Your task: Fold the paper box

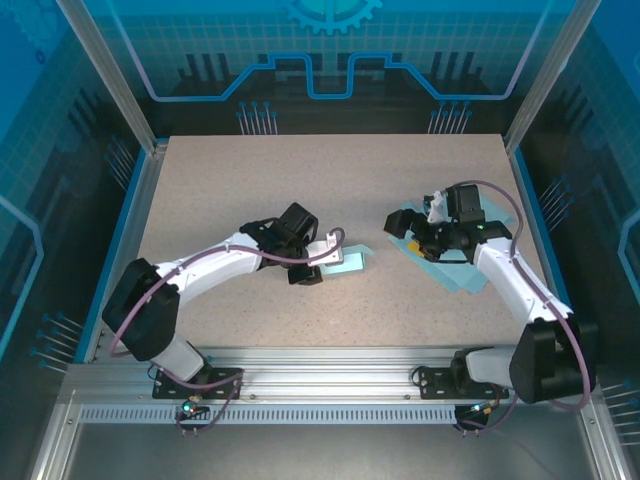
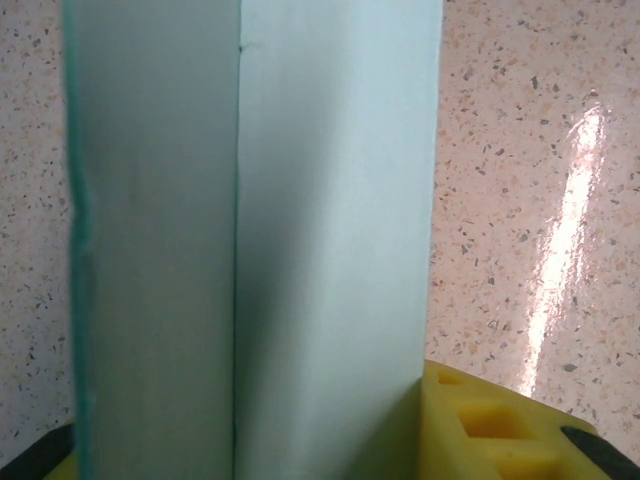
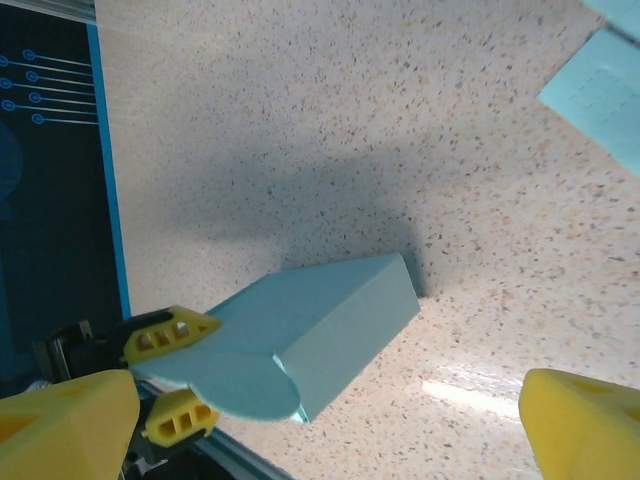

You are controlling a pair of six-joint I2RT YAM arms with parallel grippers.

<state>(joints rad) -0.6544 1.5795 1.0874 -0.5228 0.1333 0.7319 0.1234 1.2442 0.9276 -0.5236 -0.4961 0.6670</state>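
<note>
The left gripper (image 1: 322, 263) clamps the pale green paper box (image 1: 346, 262) at centre frame, while the right gripper (image 1: 426, 238) stands wide open by flat teal sheets (image 1: 456, 273).

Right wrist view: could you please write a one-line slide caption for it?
Open right gripper faces the teal paper box, gripped at its flap end by the left gripper.

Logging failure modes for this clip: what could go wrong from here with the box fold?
The left hand pinches the paper box at one end only, so a push from the open right hand could twist or crush it. The rounded flap sticks out untucked and may crease wrongly if pressed off-line.
</note>
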